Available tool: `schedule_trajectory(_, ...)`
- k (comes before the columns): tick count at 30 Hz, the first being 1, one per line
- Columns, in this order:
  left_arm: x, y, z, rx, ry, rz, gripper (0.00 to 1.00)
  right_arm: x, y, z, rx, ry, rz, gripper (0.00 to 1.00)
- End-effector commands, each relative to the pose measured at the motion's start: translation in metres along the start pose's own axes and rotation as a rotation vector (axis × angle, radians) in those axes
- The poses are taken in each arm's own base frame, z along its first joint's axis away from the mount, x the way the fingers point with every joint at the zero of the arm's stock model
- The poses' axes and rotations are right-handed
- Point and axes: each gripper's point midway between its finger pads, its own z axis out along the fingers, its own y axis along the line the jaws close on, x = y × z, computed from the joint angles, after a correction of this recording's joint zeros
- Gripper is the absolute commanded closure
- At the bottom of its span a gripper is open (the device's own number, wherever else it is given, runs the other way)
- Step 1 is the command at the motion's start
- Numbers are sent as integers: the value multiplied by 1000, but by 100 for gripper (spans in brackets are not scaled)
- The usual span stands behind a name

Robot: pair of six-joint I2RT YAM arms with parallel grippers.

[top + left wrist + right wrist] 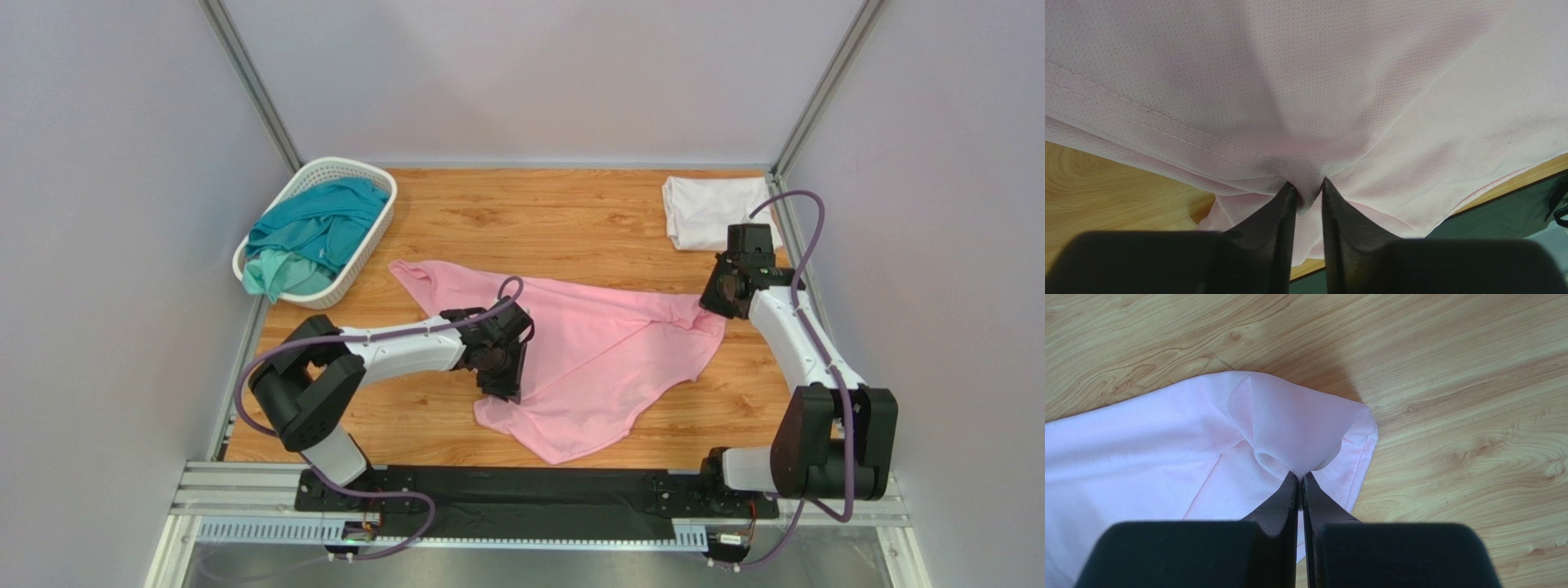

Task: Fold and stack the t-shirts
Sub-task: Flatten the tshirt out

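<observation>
On the wooden desk (pixel 577 221) the light pink t-shirt (pixel 601 343) lies rumpled, its long axis running left to right between the two arms, so each arm has one end within reach. The right gripper (pixel 1300 476) is clamped tight on the shirt's right-hand corner. The left gripper (pixel 1308 187), its jaws narrow, pinches a fold near the shirt's left edge.

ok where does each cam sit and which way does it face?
Top external: above and behind the arm bases, looking down at the table; shows left gripper, right gripper, pink t-shirt, white t-shirt, basket.
Left wrist: on the left wrist, looking along its fingers at pink cloth bunched between them.
Right wrist: on the right wrist, looking down past its fingers pinching a shirt corner over wood.
Shared: all three see the pink t-shirt.
</observation>
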Motion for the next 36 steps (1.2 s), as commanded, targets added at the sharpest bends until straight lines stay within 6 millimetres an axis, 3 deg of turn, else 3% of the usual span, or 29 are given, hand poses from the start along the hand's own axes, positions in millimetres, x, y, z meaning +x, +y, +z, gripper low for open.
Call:
schedule_trajectory(1,-10,-9,-5,9,-31,5,76,-9,5,-2,-25,-37,8,99)
schedule_trajectory(5,-7,-9,-10,18,-29,12,100,-10,5,-4,-25,-41,9,99)
schedule_trajectory(11,-14,-17,-35,55,-80,38,100,-12,5,-9,-32,-55,7,99)
schedule_trajectory(18,-54,-26,-87,75,-276,82,100,-23,12,-26,-84,-114,-3,99)
schedule_trajectory(25,-96,-4,-120,46,-395,26,100,-36,17,-48,-120,-190,-4,100)
schedule_trajectory(28,-120,6,-149,43,-492,-11,100,-48,21,-63,-145,-235,-12,100)
schedule_trajectory(30,-139,15,-178,42,-593,-40,100,-59,24,-77,-161,-272,-15,100)
schedule_trajectory(35,-169,17,-273,50,-868,-46,100,-89,32,-122,-203,-367,-13,100)
schedule_trajectory(36,-173,19,-290,32,-922,-29,100,-99,35,-142,-227,-414,-13,100)
